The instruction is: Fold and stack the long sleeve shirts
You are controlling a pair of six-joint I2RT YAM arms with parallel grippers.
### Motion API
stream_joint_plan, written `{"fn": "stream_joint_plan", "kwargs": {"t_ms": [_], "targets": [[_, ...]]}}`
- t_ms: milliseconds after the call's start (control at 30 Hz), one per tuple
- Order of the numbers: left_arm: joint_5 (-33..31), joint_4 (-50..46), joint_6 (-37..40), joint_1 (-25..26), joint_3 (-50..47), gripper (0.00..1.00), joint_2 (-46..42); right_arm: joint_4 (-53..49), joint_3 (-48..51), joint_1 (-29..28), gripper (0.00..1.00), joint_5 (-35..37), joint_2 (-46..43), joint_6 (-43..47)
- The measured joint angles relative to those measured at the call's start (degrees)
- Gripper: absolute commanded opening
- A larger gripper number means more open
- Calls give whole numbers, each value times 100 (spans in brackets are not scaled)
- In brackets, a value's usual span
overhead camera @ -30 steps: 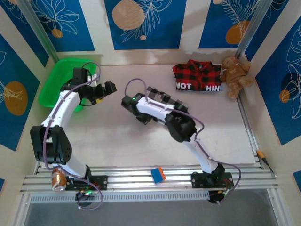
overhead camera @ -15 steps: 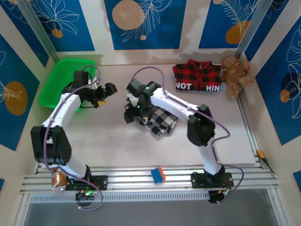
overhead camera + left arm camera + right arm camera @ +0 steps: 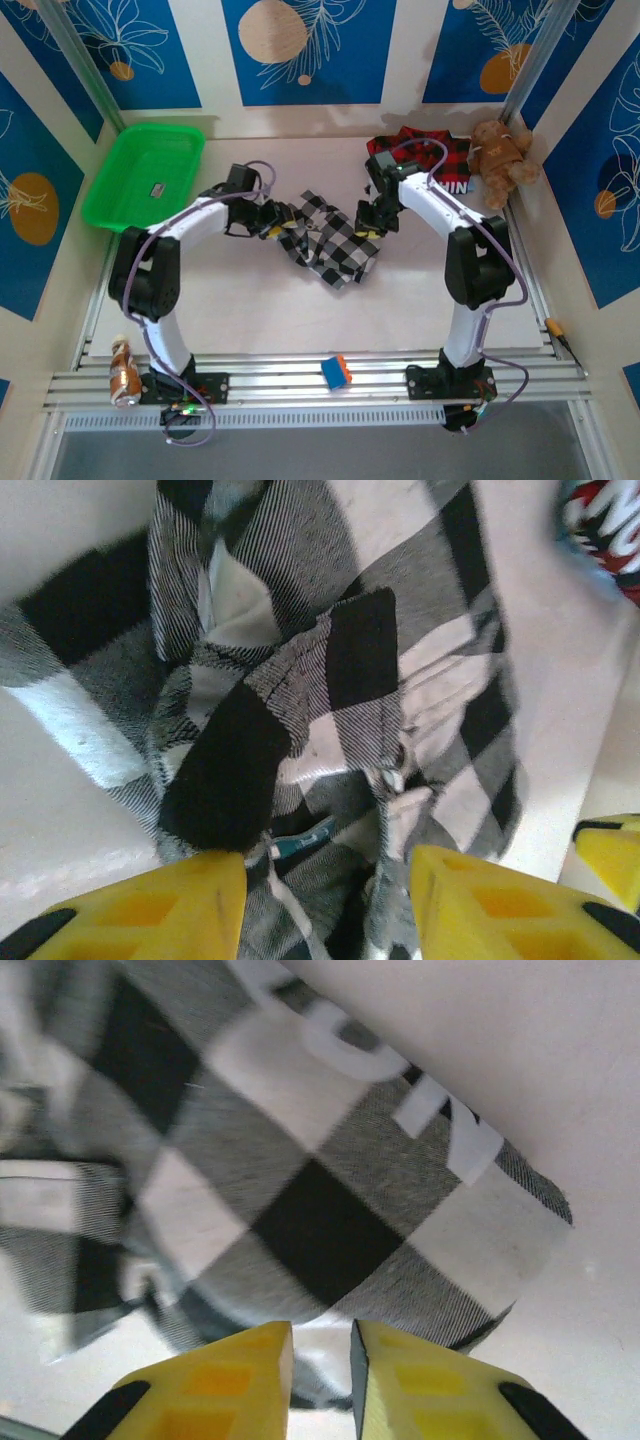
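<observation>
From above, a small blue-and-orange block (image 3: 336, 371) sits on the metal rail at the bottom edge. In mid-frame the checked shirt (image 3: 335, 245) lies crumpled on the pale table (image 3: 250, 300), its soft black-and-white squares bunched into an uneven heap. The left gripper (image 3: 273, 218) meets its left edge and the right gripper (image 3: 373, 222) its upper right corner.

The left wrist close-up adds ridged folds and a teal tag (image 3: 300, 840) between two yellow fingers (image 3: 190, 900) standing partly apart. Whether they pinch the cloth cannot be told. The right wrist close-up shows yellow fingers (image 3: 230, 1370) almost together, over the shirt's rounded hem, below blurred white letters.

Farther back, at upper right, the right arm partly hides the red-and-black plaid shirt (image 3: 452, 162), which lies beside a brown teddy bear (image 3: 500, 155). A green plastic basket (image 3: 120, 190) sits at upper left.
</observation>
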State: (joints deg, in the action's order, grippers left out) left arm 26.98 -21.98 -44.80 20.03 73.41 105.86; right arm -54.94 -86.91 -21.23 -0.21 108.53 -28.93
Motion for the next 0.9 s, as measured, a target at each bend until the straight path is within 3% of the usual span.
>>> {"fn": "stream_joint_plan", "kwargs": {"t_ms": [233,367,533,767,900], "targets": [[-321,-127,35,72,710,30,1062,542,855,-149,16,-234,234,-361],[-348,-282,236,72,1357,29,1593,911,1298,-315,15,-579,199,-723],[-278,-531,717,72,2557,29,2317,1349,1458,-925,15,-1213,195,-1362],[876,-297,1091,133,3746,28,3298,2179,387,-1869,14,-2253,1021,-2262],[1572,94,1021,227,3777,42,3445,2135,-629,-2138,25,-2474,1484,-2223]]}}
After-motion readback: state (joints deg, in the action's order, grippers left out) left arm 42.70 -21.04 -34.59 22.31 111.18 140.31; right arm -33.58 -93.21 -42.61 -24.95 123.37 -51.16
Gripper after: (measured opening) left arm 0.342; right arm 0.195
